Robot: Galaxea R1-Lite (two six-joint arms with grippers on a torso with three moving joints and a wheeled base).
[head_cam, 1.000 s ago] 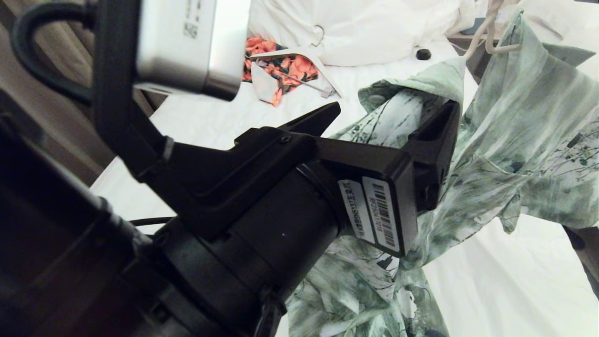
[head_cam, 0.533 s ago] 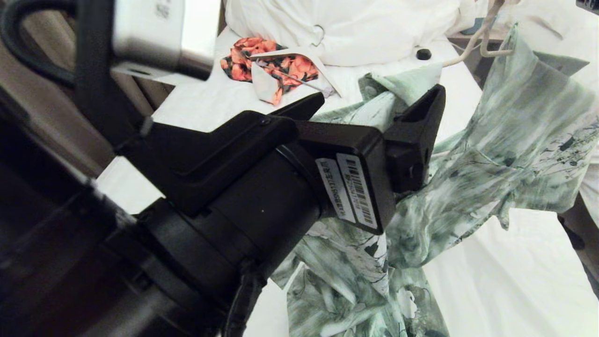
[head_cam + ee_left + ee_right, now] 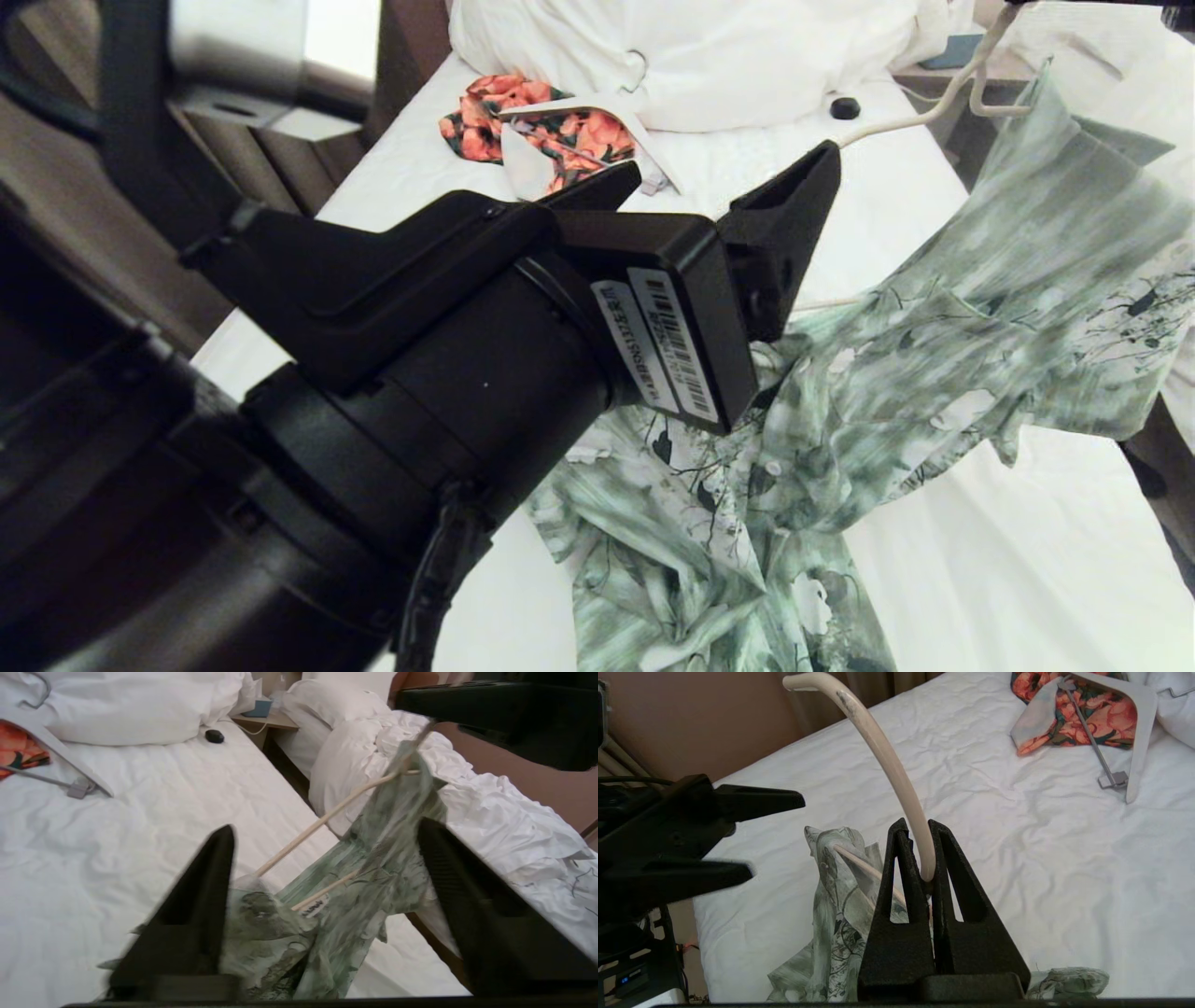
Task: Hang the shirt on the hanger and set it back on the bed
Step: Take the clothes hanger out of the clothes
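In the head view our left arm blocks much of the bed (image 3: 896, 215), and the right end effector (image 3: 915, 833), cut off at that view's top edge, shows plainly only in its own wrist view, clenched on the cream hanger (image 3: 896, 779) at the base of its hook. The green and white shirt (image 3: 934, 373) hangs blurred from the hanger, its lower part crumpled on the sheet. Our left end effector (image 3: 322, 840) is released, its fingers spread with no cloth between them.

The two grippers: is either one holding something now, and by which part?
The right gripper is shut on the hanger, at the base of its hook. The left gripper is open and holds nothing; the shirt hangs beyond its fingers.
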